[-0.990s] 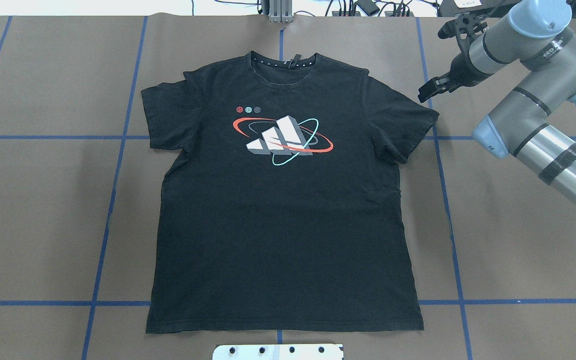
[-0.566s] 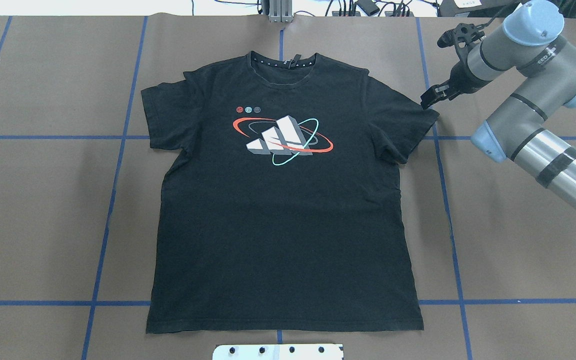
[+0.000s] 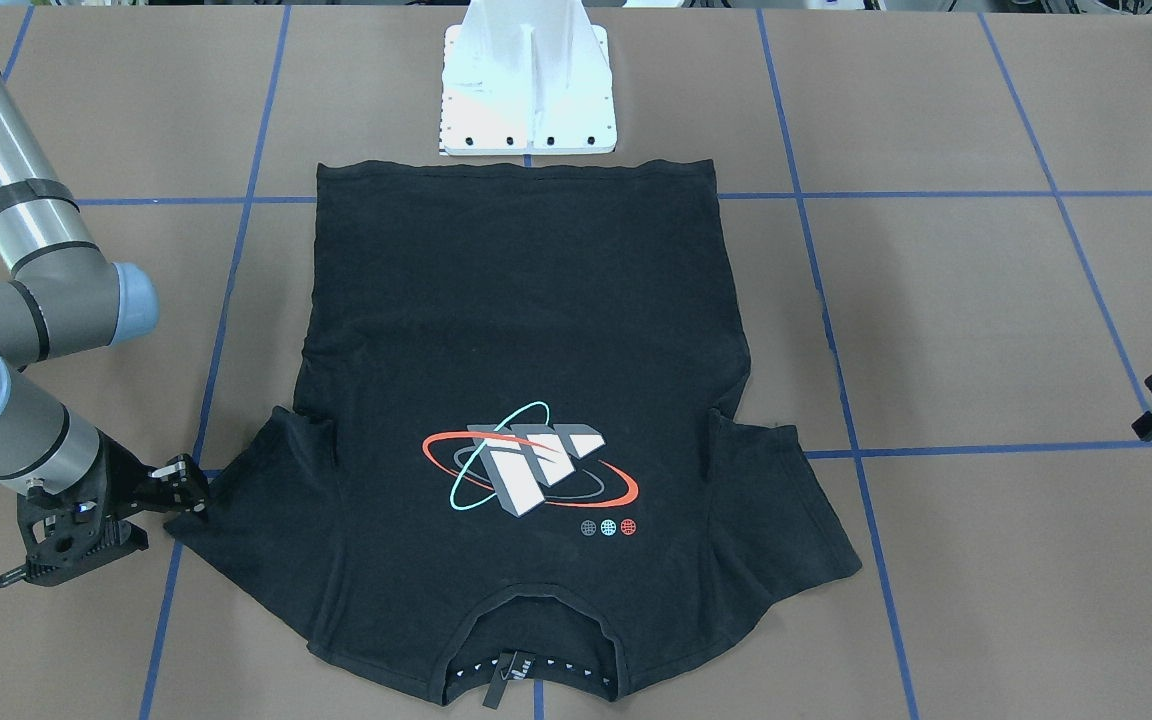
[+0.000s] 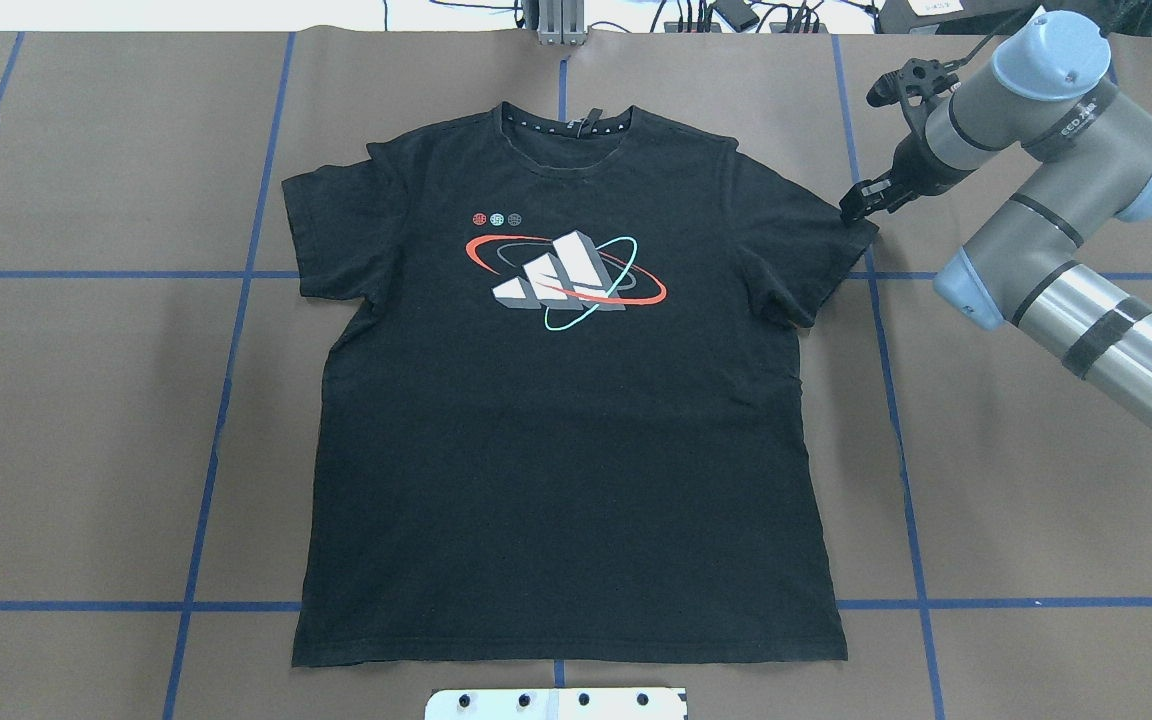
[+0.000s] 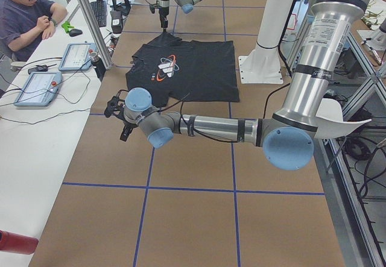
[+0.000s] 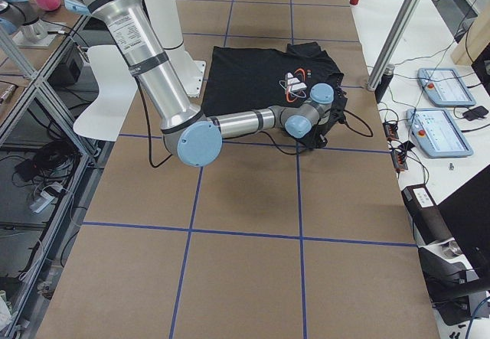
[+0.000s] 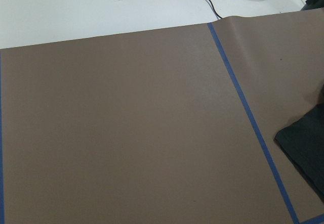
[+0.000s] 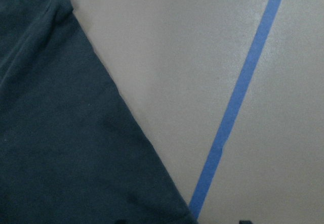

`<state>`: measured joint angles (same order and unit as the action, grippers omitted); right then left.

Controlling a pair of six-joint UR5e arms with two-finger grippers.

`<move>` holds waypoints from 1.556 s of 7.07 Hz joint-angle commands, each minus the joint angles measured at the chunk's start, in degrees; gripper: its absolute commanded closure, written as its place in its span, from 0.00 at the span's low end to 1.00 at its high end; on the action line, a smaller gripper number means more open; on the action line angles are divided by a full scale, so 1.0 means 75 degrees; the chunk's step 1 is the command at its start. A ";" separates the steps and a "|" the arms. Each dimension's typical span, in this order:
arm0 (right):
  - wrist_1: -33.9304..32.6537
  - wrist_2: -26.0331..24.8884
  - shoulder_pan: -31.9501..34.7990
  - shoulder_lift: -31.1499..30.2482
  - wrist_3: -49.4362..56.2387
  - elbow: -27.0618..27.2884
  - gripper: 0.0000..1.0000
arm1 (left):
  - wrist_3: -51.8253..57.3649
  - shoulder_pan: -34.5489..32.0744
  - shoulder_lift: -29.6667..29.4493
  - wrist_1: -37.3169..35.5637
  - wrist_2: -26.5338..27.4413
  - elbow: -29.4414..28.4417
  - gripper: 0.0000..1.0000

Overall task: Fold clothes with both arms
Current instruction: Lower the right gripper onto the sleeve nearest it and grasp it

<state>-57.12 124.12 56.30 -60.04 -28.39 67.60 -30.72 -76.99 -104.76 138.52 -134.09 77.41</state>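
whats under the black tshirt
The T-shirt lies flat on the brown table cover; blue tape lines run under its edges. Whatever else lies beneath is covered by the fabric.

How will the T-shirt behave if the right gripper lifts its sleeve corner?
Likely floppy: the T-shirt lies flat with soft wrinkles, so it should drape. Probably light; its thin sleeve may slip from a shallow pinch.
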 commanded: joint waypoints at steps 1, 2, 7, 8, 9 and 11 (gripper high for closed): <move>-0.0002 0.0021 -0.0018 0.0013 0.0012 -0.0096 0.31 | -0.0018 0.0000 0.0000 0.0000 -0.0016 0.0014 0.00; -0.0002 0.0044 -0.0030 0.0013 0.0012 -0.0096 0.31 | -0.0018 0.0000 0.0000 0.0000 -0.0016 0.0014 0.00; -0.0013 0.0056 -0.0053 -0.0010 0.0000 -0.0201 0.37 | -0.0018 0.0000 0.0000 0.0000 -0.0028 0.0014 0.00; -0.0013 0.0056 -0.0053 -0.0010 0.0000 -0.0213 0.38 | -0.0018 0.0000 0.0000 0.0000 -0.0028 0.0014 0.00; -0.0013 0.0056 -0.0053 -0.0010 -0.0011 -0.0213 0.45 | -0.0006 0.0000 0.0000 0.0000 -0.0028 0.0003 0.00; -0.0037 0.0056 -0.0042 -0.0034 -0.0011 -0.0225 0.46 | -0.0006 0.0000 0.0000 0.0000 -0.0028 0.0002 0.00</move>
<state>-57.30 124.54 55.95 -60.21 -28.47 65.99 -30.77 -76.99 -104.77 138.51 -134.30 77.44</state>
